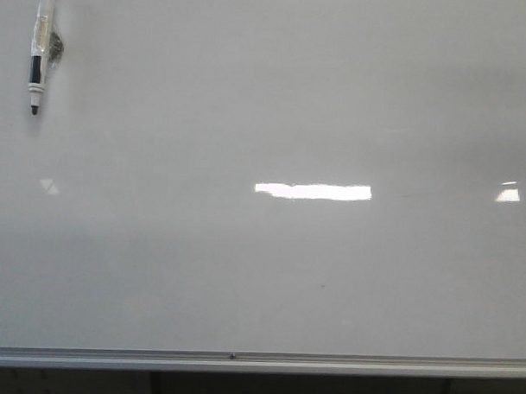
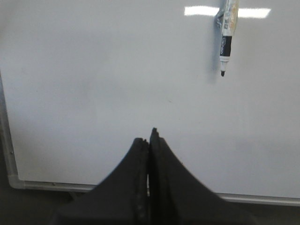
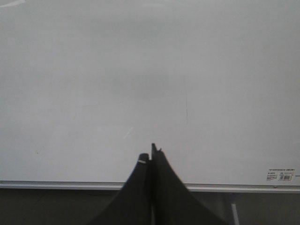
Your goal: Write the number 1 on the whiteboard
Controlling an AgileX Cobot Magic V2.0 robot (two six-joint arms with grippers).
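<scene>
The whiteboard fills the front view, with its silver frame along the near edge. A black-and-white marker lies on it at the far left, bare tip toward the near edge; it also shows in the left wrist view. No black stroke of the number 1 shows in any view. Only a faint thin grey near-vertical line shows in the right wrist view. My left gripper is shut and empty over the whiteboard, well short of the marker. My right gripper is shut and empty over the whiteboard. Neither gripper shows in the front view.
Bright rectangular light reflections lie on the board's middle and right. A small dark lump sits against the marker's side. A small printed label sits near the board's corner. The frame's side rail shows in the left wrist view.
</scene>
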